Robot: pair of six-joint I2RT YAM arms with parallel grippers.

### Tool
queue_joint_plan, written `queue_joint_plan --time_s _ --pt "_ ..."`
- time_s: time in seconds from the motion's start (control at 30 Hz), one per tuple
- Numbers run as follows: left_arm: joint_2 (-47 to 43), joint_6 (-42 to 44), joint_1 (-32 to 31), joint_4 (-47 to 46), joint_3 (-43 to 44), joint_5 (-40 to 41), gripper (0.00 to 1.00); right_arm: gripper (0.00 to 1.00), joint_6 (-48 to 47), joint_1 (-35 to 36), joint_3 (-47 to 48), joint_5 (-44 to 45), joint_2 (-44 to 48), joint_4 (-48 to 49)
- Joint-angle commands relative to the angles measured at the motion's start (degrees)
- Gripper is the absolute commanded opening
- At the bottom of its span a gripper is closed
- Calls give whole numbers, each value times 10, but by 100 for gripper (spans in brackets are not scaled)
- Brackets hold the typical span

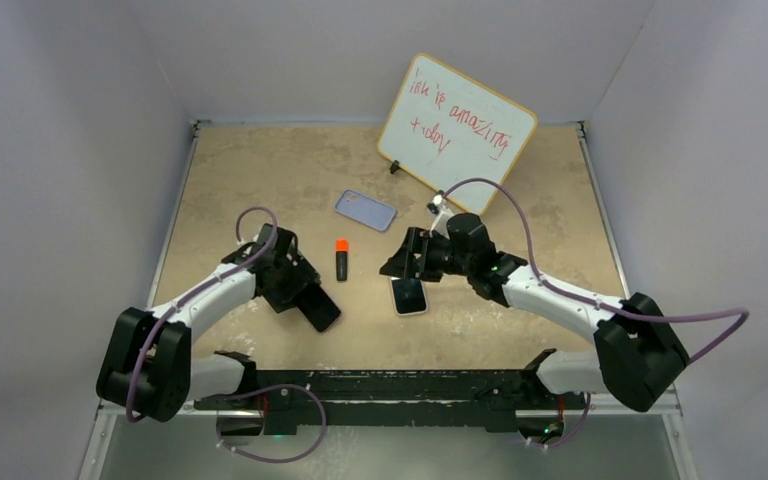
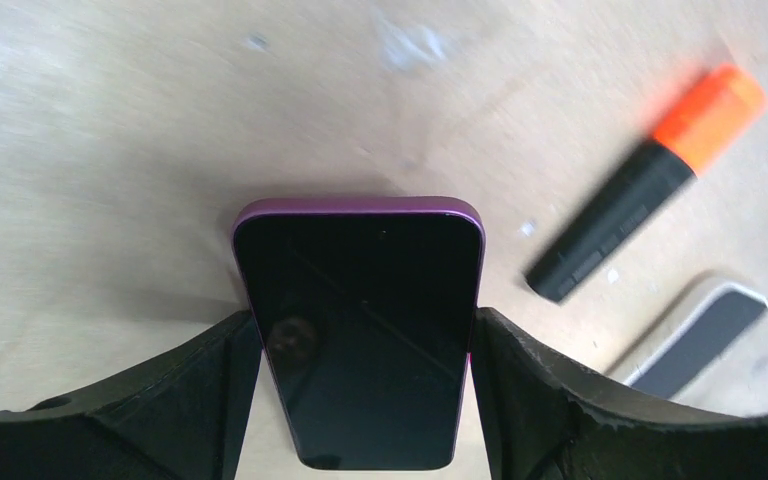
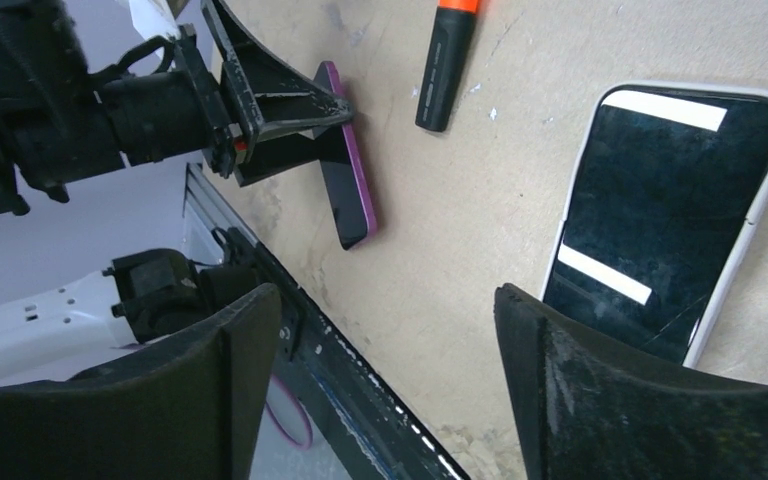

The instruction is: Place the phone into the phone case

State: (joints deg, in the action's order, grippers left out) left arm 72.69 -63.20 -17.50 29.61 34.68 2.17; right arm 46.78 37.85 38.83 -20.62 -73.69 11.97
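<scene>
Left fingers [image 2: 190, 400] clamp purple phone [image 2: 360, 330] tilted; right arm [image 1: 550, 290] stretched beside pale-edged phone [image 1: 409, 296].

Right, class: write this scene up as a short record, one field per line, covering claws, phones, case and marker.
left claw: closed on purple-edged phone, held at a tilt
right claw: open, empty, beside white-edged phone
white-edged phone: flat on table, screen up
phone case: on table behind marker, apart from both phones
marker: orange cap, lying flat near both phones

Marker [image 1: 341, 259] near phone case [image 1: 365, 210]; whiteboard [image 1: 457, 133] behind.
</scene>
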Motion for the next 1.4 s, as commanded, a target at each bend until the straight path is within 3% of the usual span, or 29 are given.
queue_joint_plan --time_s 0.0,0.23,0.8,0.87,0.97,1.13,1.27,1.37 --pt "-13 -19 -36 -78 -33 -67 67 73 -26 40 7 -16 -32 35" --pt "-23 13 -77 -157 -42 -138 63 57 -11 92 34 -8 -117 84" --pt "-76 19 -90 -204 -51 -171 64 51 -15 138 76 -12 -195 87" --pt "-76 19 -90 -214 -54 -176 64 45 -11 138 75 -13 -201 90" --pt "-76 21 -90 -236 -55 -198 65 29 -5 138 66 -13 -202 93" --pt "-91 29 -90 -226 -43 -199 77 2 0 138 50 -15 -178 107" --pt "-103 53 -90 -197 -14 -195 91 0 6 138 42 8 -146 87" --pt "-108 73 -90 -172 18 -191 94 0 15 136 27 44 -111 82"
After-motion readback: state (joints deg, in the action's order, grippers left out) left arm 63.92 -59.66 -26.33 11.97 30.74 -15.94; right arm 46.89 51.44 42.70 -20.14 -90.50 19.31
